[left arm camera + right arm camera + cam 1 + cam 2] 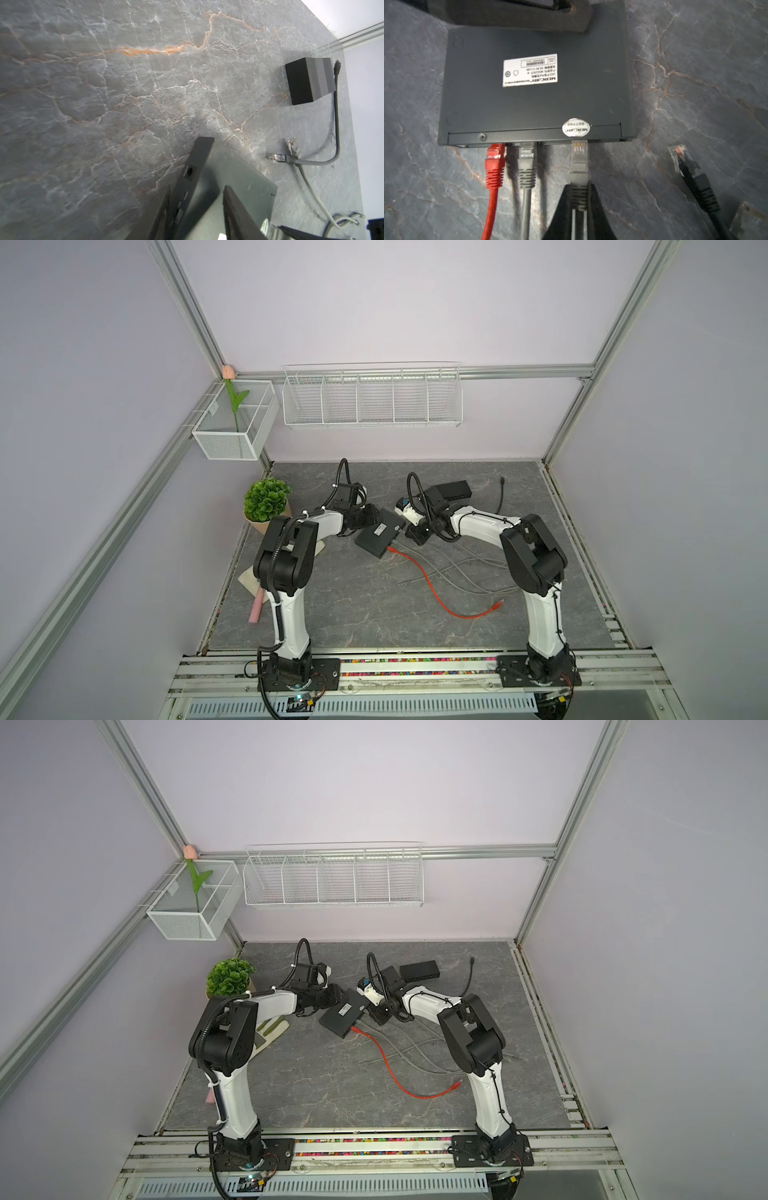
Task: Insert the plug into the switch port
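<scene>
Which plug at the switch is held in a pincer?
The clear grey-booted plug in the right pincer; the red plug and other grey plug sit in the switch, unheld.

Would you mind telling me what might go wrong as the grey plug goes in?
1. The grey plug, pinched at its boot by the right gripper, has only its tip at the switch; slightly misaligned, it may jam on the port's edge.
2. Pushing may slide the switch unless the left gripper, straddling its back edge, grips firmly.

One switch, one black box, one red cable, one black cable, perhaps three grey cables.
</scene>
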`<state>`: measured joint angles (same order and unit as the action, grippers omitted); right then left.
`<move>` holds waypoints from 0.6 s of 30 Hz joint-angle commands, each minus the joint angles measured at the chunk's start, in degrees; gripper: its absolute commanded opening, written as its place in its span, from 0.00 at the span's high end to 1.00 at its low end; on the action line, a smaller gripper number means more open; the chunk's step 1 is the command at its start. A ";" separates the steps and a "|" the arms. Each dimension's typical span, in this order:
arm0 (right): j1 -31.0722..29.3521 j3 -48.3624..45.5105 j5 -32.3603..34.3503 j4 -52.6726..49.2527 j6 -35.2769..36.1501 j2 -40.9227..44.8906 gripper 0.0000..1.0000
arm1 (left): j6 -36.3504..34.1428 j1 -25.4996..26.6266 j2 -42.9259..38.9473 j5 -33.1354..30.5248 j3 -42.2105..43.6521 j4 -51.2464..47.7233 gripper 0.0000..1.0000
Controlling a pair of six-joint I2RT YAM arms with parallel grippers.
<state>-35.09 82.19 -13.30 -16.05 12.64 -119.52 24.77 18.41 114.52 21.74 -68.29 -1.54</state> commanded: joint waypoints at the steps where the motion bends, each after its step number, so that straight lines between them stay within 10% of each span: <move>1: -0.24 0.73 -0.34 -0.01 1.21 -1.30 0.93 | -0.43 0.17 -0.49 2.61 -0.17 0.13 0.57; 18: -0.08 0.34 0.59 2.33 1.63 -2.68 0.93 | 0.27 0.02 0.04 2.95 -0.17 0.71 0.58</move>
<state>-35.09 82.17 -13.30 -15.35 13.39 -120.79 24.84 18.24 114.52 22.57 -68.29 -1.37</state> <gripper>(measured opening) 0.126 0.424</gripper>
